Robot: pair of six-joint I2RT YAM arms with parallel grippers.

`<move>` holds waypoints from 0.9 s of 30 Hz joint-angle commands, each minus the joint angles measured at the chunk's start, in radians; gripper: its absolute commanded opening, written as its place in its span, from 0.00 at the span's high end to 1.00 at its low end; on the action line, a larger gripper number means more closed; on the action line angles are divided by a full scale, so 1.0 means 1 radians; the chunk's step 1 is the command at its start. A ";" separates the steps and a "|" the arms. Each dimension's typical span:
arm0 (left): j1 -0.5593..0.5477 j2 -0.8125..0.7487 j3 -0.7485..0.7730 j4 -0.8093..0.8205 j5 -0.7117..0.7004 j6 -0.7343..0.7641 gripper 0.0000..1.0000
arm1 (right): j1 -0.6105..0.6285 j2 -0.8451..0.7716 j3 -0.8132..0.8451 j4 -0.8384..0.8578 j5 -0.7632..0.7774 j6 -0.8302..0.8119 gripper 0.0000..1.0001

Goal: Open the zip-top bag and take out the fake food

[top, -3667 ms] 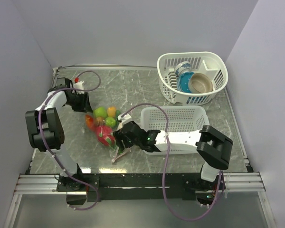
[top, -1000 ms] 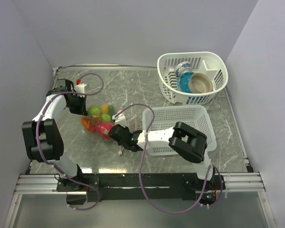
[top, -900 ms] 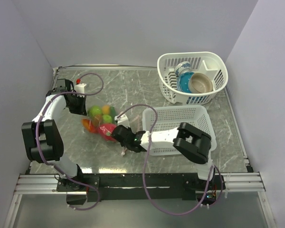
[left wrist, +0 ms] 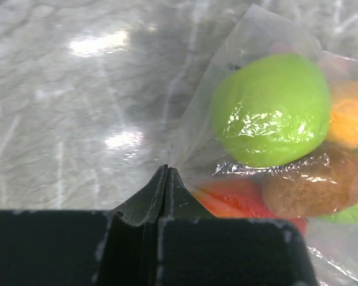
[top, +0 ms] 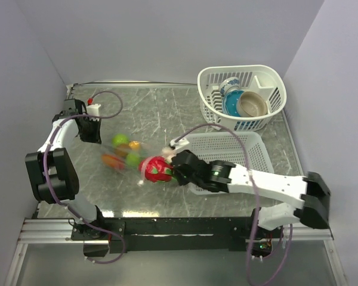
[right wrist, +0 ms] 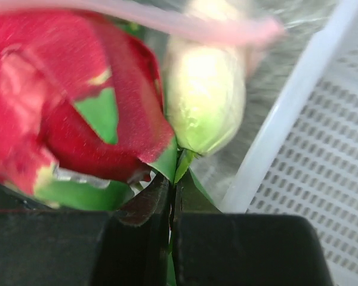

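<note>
Now – clear soft zip-top bag of small plastic fruit & veg hangs stretched between L hand and R hand over the grey marbled desk.
L hand pinched shut on a film corner, R hand shut on a leaf of the red-and-green plastic fruit, not through film — more pull could slip or tear that corner.

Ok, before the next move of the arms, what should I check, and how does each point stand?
1. Left gripper shut on the zip-top bag corner: ok.
2. Right gripper shut on the green leaf of the red fake fruit: ok.
3. Pink zip strip open: cannot tell, blurred.
4. Green ball and brown piece out of the bag: not ok, both under the film.
5. White basket apart from the right gripper: cannot tell, rim very close.
</note>
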 commanded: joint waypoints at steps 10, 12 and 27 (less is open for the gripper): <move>0.039 0.023 0.034 0.055 -0.042 0.020 0.99 | 0.003 -0.402 -0.048 -0.156 0.243 0.048 1.00; 0.040 0.026 0.040 0.044 -0.028 0.013 0.99 | -0.012 -0.458 -0.125 0.037 0.125 -0.009 0.99; 0.037 -0.023 0.049 -0.014 0.040 0.025 0.99 | -0.285 -0.332 -0.171 -0.230 0.437 0.130 1.00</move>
